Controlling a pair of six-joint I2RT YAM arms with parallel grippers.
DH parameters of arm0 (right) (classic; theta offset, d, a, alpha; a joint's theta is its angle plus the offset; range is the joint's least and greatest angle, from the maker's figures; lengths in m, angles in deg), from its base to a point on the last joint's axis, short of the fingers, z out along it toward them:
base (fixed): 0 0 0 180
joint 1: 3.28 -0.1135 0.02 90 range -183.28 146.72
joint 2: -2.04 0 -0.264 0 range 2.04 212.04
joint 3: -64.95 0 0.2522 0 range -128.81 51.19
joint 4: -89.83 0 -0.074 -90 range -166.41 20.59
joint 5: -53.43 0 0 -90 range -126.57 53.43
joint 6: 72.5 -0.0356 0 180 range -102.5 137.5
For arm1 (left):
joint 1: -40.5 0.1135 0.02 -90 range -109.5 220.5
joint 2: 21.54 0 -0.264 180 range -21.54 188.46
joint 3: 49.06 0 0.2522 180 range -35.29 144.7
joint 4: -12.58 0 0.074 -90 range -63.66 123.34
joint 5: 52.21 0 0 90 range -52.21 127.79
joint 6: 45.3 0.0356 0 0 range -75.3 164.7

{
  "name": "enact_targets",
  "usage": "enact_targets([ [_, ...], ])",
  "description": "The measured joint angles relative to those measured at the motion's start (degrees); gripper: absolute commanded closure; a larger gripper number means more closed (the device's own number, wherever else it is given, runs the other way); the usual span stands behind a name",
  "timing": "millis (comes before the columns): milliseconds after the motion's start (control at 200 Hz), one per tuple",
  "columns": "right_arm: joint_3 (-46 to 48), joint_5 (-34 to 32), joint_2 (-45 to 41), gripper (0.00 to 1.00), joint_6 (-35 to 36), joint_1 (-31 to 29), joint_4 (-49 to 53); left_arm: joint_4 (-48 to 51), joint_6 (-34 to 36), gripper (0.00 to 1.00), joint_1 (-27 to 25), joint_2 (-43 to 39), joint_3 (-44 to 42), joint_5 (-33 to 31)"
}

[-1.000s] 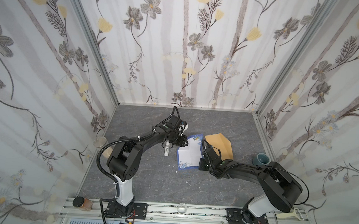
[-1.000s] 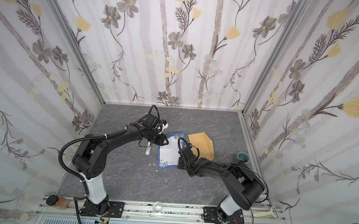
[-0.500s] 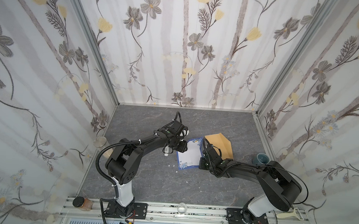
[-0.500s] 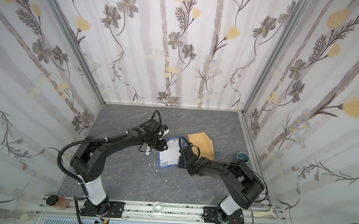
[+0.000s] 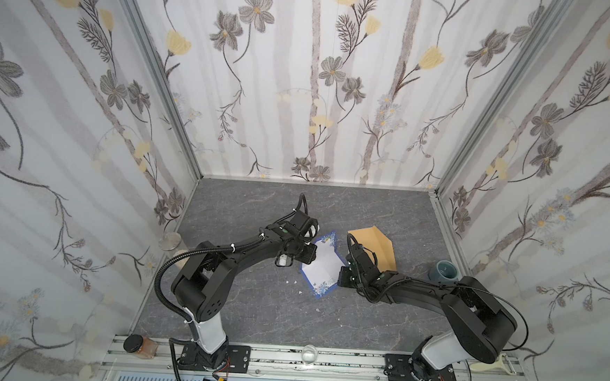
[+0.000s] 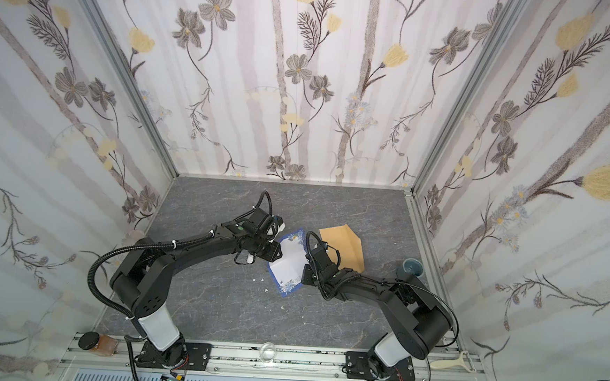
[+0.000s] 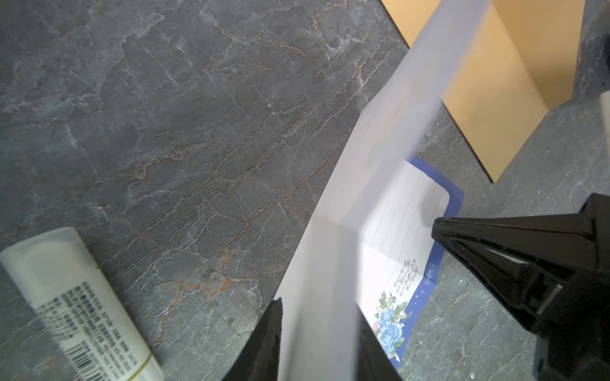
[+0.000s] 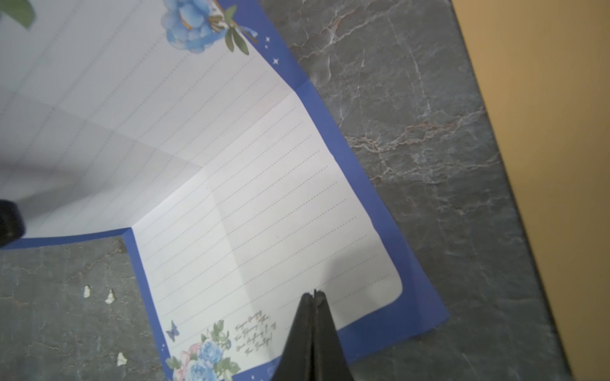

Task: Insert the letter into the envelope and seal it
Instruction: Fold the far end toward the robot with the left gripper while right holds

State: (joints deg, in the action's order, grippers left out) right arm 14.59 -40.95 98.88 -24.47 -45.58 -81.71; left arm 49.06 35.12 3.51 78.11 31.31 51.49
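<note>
While the closed right gripper (image 8: 313, 293) pins the letter (image 8: 251, 184) by a corner, the left gripper (image 7: 318, 310) has its jaws parted around the lifted edge. The envelope (image 5: 372, 244) sits just beside it, with open table (image 5: 252, 315) toward the front edge.

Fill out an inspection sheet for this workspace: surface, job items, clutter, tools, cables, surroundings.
Surface: dark grey marbled tabletop, no spills seen.
Job's things: letter lies printed side up, one part folded upward; envelope lies beside it, apart, nothing inside seen.
Clutter: glue stick lying near the left arm; white scraps; cup at the right edge; jar and peeler on the front rail.
Tools: left tool open around the raised fold; right tool shut, tips on the letter's flat part.
Cables: ribbed hose along the left arm; thin loop over the envelope; no snag seen.
Surroundings: floral wall panels on three sides.
</note>
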Motion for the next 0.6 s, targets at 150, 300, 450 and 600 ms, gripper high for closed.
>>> enact_targets([
  [150, 1.0, 0.5, -1.4, 0.95, -0.7, 0.0, -1.0, -0.6, -0.8, 0.65, -0.8, -0.9, -1.1, -1.0],
  [300, 1.6, 1.1, -2.3, 0.95, -1.3, 0.0, -1.1, -1.4, -0.9, 0.65, -1.0, -1.4, -1.7, -1.7],
  [450, 4.6, 1.0, -4.2, 0.96, -2.2, 0.0, -0.7, -1.7, -0.9, 0.65, -1.1, -1.9, -2.1, -3.0],
  [600, 5.4, 1.0, -3.1, 0.98, -2.6, 0.0, -0.5, -2.0, -0.9, 0.65, -1.1, -2.9, -2.2, -3.7],
])
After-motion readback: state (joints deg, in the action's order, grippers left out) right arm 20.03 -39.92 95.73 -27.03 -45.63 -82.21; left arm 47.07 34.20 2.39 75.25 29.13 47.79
